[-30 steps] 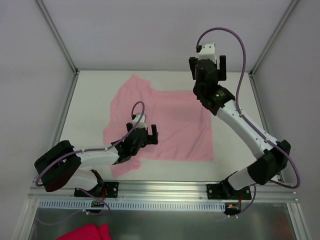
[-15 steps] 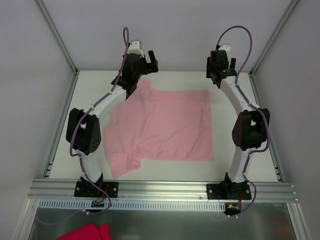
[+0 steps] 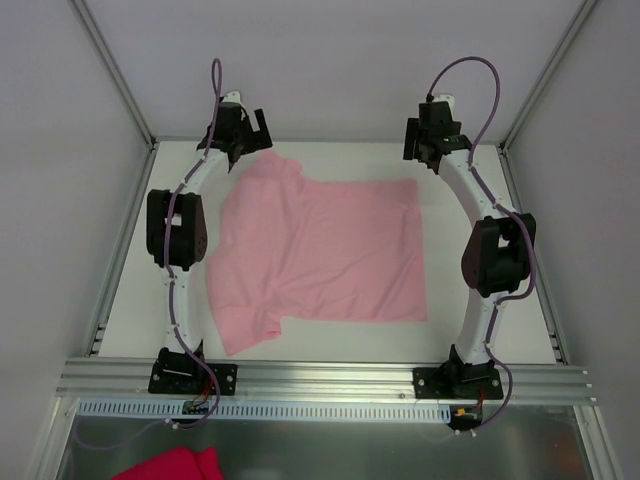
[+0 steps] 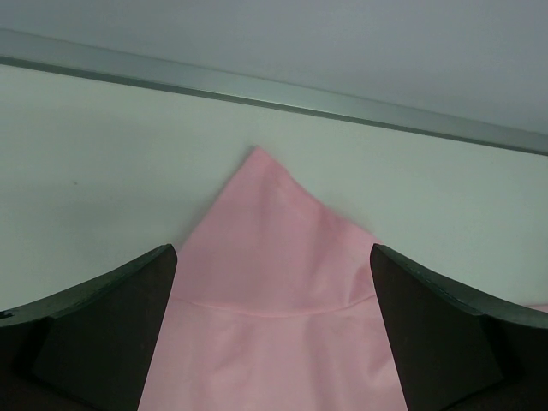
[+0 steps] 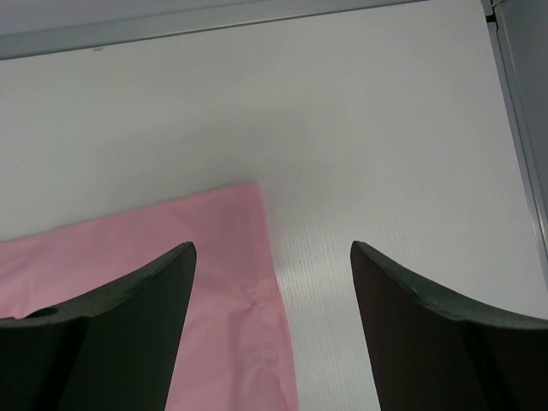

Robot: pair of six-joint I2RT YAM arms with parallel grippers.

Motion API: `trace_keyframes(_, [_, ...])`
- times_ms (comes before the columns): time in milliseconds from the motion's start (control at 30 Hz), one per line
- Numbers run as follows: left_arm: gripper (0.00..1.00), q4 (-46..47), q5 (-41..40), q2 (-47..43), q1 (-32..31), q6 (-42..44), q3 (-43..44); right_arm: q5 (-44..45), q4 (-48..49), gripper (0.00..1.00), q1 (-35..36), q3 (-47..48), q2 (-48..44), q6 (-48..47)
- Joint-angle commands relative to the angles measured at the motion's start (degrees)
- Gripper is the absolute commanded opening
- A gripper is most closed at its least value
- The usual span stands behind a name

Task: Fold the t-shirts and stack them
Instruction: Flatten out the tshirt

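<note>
The pale pink t-shirt (image 3: 320, 255) lies spread on the white table, with a sleeve poking out at its far left and another at the near left. My left gripper (image 3: 248, 135) is open above the far-left sleeve tip (image 4: 265, 248), which lies between its fingers (image 4: 94, 334). My right gripper (image 3: 428, 140) is open above the shirt's far-right corner (image 5: 231, 257); the cloth edge runs between its fingers (image 5: 111, 334). Neither gripper holds anything.
A deep magenta cloth (image 3: 175, 465) lies below the front rail, off the table. Metal frame posts and white walls enclose the table (image 3: 480, 300) at the back and sides. Bare table shows right and left of the shirt.
The left arm has stretched from mid-table to the far edge; the right gripper, already there, has come down. The left gripper has gone from the shirt's near-left part to the far-left sleeve. The shirt's far edge lies as before.
</note>
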Motion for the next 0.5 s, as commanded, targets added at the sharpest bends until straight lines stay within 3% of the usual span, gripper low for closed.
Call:
trace_keyframes(0, [0.99,-0.95,2.71,1.16,1.78,-2.17,3.75,-1.98,-1.82,0.77,-0.73,1.2,-2.49,1.64])
trace_keyframes(133, [0.99,-0.51,1.83,3.1,2.31,-1.91,4.8,-4.96,-2.53,0.76,-1.0,0.94,-2.05,3.66])
trace_keyframes(467, [0.99,-2.71,8.42,10.04,3.72,-4.53,12.36,-6.19,-5.42,0.74,-1.09,1.55,1.47,6.83])
